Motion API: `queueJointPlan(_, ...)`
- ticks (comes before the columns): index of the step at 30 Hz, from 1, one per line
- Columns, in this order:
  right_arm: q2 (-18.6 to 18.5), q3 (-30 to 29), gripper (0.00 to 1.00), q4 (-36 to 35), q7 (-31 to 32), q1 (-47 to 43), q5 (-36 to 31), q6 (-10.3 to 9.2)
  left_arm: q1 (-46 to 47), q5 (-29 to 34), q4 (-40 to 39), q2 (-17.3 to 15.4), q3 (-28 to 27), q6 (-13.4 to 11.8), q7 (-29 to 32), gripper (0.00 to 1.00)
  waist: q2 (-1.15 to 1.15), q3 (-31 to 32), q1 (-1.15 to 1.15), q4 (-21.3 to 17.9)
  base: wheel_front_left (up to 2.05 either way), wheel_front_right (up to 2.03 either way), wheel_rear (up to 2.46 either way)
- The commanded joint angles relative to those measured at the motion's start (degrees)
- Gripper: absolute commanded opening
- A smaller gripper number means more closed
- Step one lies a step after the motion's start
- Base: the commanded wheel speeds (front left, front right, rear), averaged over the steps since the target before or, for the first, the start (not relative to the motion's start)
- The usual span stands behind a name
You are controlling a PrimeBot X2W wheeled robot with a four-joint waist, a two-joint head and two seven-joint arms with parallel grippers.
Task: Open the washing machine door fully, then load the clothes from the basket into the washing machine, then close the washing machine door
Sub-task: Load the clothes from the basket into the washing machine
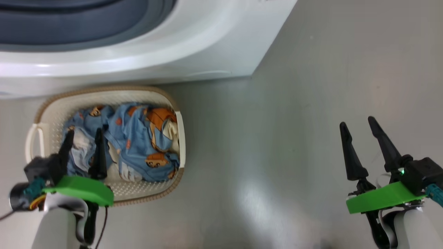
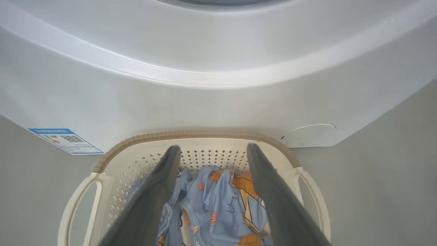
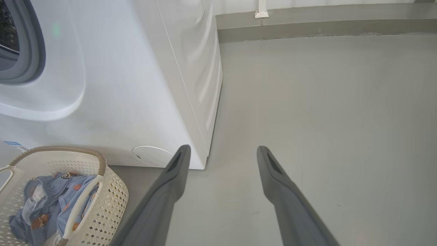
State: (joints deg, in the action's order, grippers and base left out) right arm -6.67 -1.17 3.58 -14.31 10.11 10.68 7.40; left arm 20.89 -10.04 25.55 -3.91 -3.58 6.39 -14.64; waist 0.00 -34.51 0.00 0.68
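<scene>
The washer (image 1: 155, 58) stood ahead, grey gasket (image 1: 69, 24) showing, bare floor (image 1: 294, 145) to its right. The basket (image 1: 52, 110) sat just beside its front, clothes (image 1: 138, 138) heaped inside. The left gripper (image 1: 85, 132) hung over them, fingers wide apart, gripping nothing. The right gripper (image 1: 357, 121), equally spread and empty, hovered well apart over floor. A blue sticker (image 2: 65, 140) and round flap (image 3: 152, 155) marked the washer's base.

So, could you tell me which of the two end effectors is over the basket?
The left end effector, open above the clothes; the right end effector is over bare floor.
</scene>
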Motion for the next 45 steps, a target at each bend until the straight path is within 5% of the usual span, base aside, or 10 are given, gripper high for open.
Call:
queueJointPlan(1,-0.18,1.13,1.00,-1.46,-0.69,-0.01,-0.43,0.09,0.95,0.82,0.52,-2.13,-1.48,0.15,-0.36,1.00,0.00,-3.38,0.00,-0.48,0.00,0.00,0.00)
queueJointPlan(29,-0.55,-0.39,1.00,-4.06,-0.69,1.34,-1.40,0.09,19.06,0.87,27.27,-6.22,-1.57,0.36,-0.36,1.00,0.00,-14.14,0.00,0.03,0.00,0.00,0.00)
queueJointPlan(45,-0.02,0.57,1.00,-3.71,-0.69,2.24,-1.24,0.09,21.63,-4.77,33.99,-5.35,8.57,1.08,-0.36,1.00,0.00,-15.63,0.00,-1.47,0.00,0.00,0.00)
